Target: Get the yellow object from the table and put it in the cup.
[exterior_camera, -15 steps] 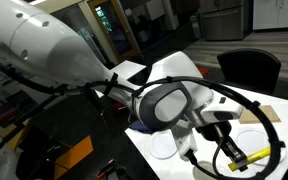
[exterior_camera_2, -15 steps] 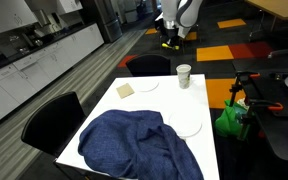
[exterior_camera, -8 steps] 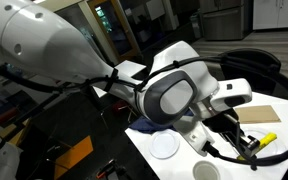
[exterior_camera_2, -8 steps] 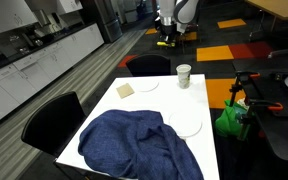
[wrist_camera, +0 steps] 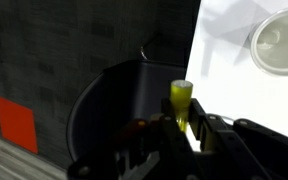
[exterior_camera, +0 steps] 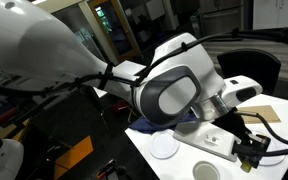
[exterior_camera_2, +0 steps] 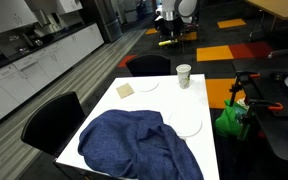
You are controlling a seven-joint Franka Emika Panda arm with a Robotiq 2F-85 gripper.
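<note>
My gripper is shut on the yellow object, a slim yellow stick that lies nearly level between the fingers. In the wrist view it hangs just off the edge of the white table, over a dark chair. The white cup stands on the table, up and to the right of the gripper. In an exterior view the gripper is at the lower right, beyond the cup. In an exterior view the cup stands at the table's far edge, with the arm behind it.
A blue cloth covers the near half of the table. A large plate, a small plate and a tan board lie on it. A black chair stands under the gripper. Orange carpet squares lie beyond.
In the close exterior view the gripper has moved right with the yellow object in it, and the wrist has turned. The yellow stick now shows much less there.
</note>
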